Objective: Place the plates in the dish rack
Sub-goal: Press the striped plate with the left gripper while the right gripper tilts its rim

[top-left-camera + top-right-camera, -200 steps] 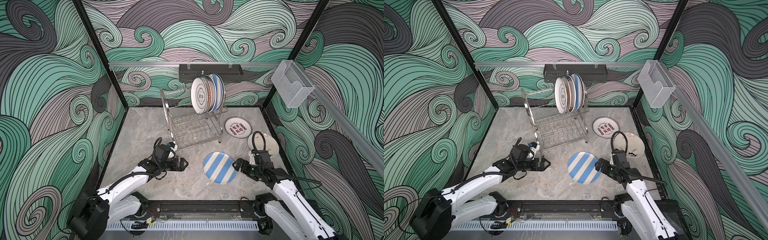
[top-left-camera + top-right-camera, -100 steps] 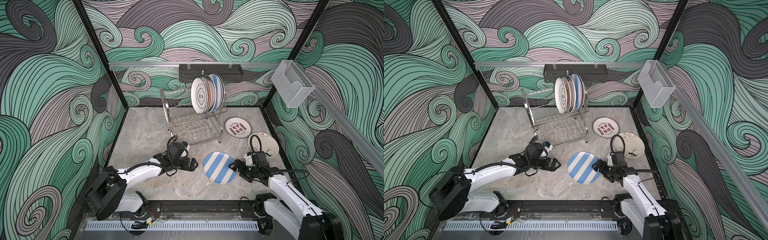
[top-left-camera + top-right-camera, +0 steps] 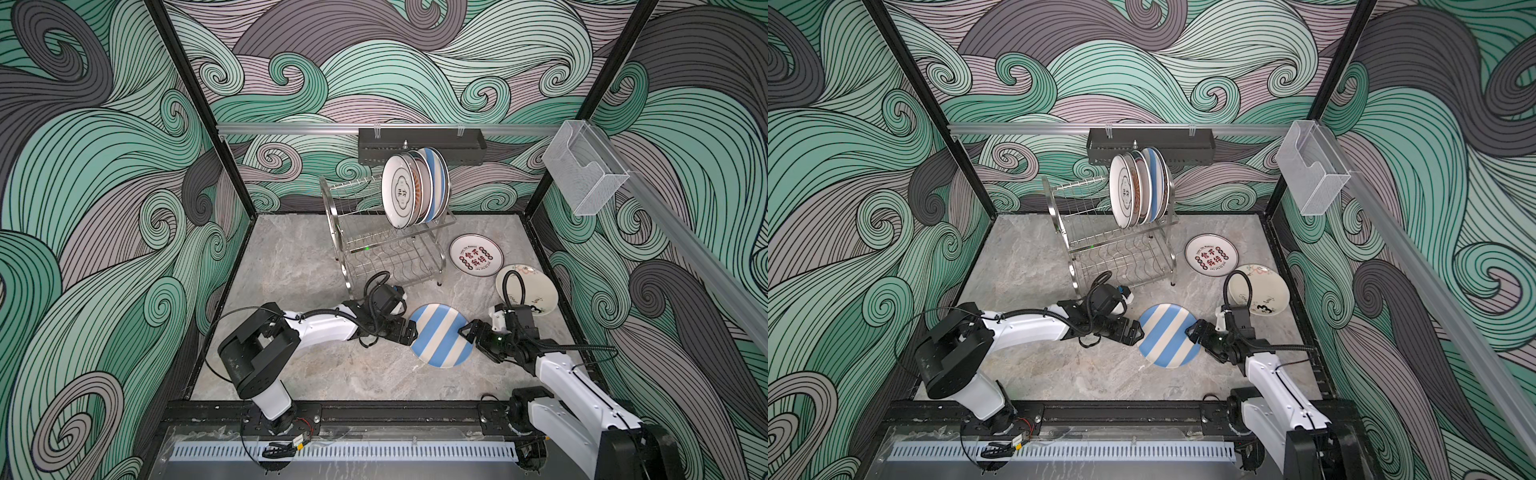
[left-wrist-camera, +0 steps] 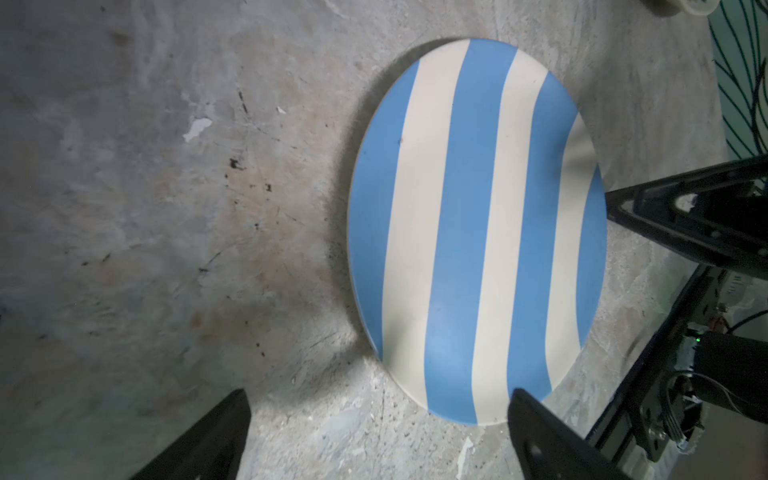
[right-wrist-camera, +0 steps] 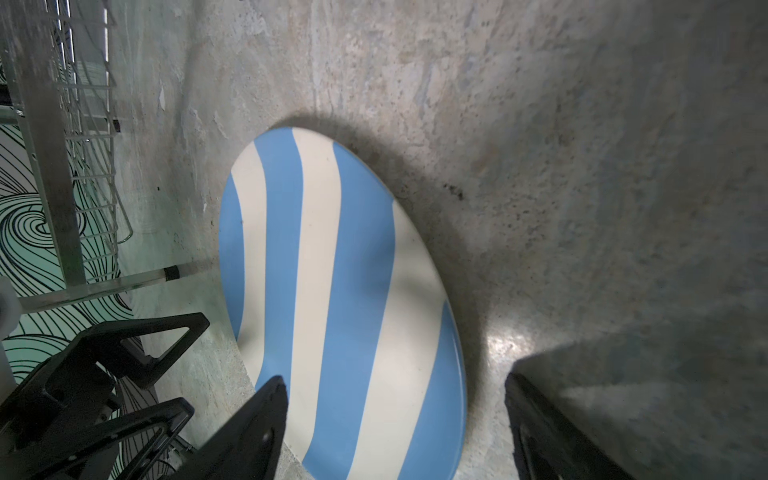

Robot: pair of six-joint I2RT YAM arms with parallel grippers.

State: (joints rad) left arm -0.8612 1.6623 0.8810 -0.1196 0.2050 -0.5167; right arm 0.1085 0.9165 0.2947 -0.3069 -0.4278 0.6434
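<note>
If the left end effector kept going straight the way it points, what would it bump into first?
Most likely the near rim of the striped plate, lying flat on the table just ahead of the left end effector. The right end effector sits at the plate's far edge.

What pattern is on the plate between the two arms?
The plate has wide blue and cream stripes, clearest in the left wrist view.

Striped plate [image 5: 345, 291]: smooth glazed face, soft sheen, probably ceramic. Dish rack [image 3: 390, 259]: bright polished steel wire. Tabletop [image 4: 166, 208]: grey stone-look surface, mottled, scuffed, chipped in places, mostly matt.
</note>
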